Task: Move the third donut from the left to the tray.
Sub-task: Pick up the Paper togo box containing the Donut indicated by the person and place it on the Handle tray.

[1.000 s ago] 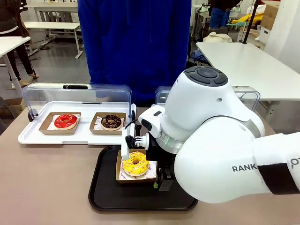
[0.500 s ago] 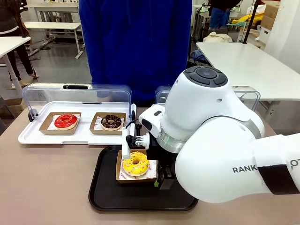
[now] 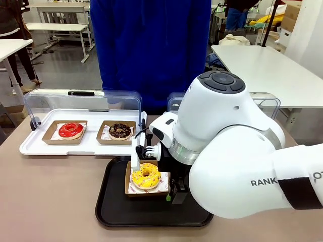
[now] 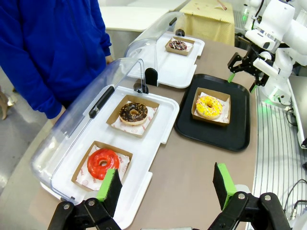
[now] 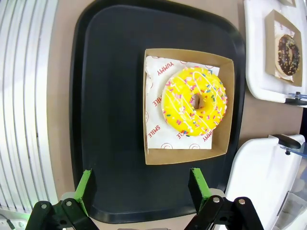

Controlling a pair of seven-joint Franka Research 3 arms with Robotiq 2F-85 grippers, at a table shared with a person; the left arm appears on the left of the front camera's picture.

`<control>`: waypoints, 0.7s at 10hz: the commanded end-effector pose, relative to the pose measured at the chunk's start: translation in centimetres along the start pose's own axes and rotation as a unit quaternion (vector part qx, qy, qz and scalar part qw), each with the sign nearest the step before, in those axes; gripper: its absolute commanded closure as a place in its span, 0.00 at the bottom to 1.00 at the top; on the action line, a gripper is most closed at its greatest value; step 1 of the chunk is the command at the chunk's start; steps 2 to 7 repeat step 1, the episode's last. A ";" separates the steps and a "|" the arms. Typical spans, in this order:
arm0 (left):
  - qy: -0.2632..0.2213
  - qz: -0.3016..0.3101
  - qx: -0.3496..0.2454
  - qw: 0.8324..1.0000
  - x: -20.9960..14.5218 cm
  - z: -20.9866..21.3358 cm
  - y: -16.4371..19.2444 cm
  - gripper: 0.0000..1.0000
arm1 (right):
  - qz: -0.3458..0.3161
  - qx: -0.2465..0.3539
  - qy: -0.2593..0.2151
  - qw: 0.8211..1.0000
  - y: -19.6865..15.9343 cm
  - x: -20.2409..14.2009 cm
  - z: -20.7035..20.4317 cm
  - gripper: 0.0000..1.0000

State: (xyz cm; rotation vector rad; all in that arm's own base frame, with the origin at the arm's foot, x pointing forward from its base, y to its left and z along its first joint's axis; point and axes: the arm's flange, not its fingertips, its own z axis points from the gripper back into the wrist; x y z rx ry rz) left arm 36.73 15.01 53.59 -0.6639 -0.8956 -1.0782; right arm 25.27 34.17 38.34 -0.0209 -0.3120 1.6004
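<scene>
The yellow-iced donut (image 3: 146, 176) with sprinkles lies in its brown cardboard box (image 5: 189, 157) on the black tray (image 3: 113, 209). The same donut (image 5: 194, 105) is ahead of my right gripper (image 5: 141, 188). That gripper is open, hovers over the tray's bare part (image 5: 110, 120) and holds nothing. From the left wrist view the donut (image 4: 209, 106) sits on the tray (image 4: 192, 130), with the right gripper (image 4: 243, 77) open above the tray's far edge. My left gripper (image 4: 168, 186) is open and empty, high over the table near the white tray.
A white tray (image 3: 35, 147) with a raised clear lid (image 3: 81, 101) holds a red-iced donut (image 3: 70, 130) and a chocolate donut (image 3: 120, 131). A second lidded white tray (image 4: 165, 72) carries another chocolate donut (image 4: 178, 45). A person in blue (image 3: 151, 45) stands at the far side.
The person in blue has shifted slightly to the right. The arms, the donut and the tray stay where they were.
</scene>
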 end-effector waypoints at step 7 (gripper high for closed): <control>-0.012 -0.010 0.000 1.000 0.3 -0.1 0.0 0.00 | -0.006 -0.013 -0.001 1.000 -0.2 0.2 -0.3 0.00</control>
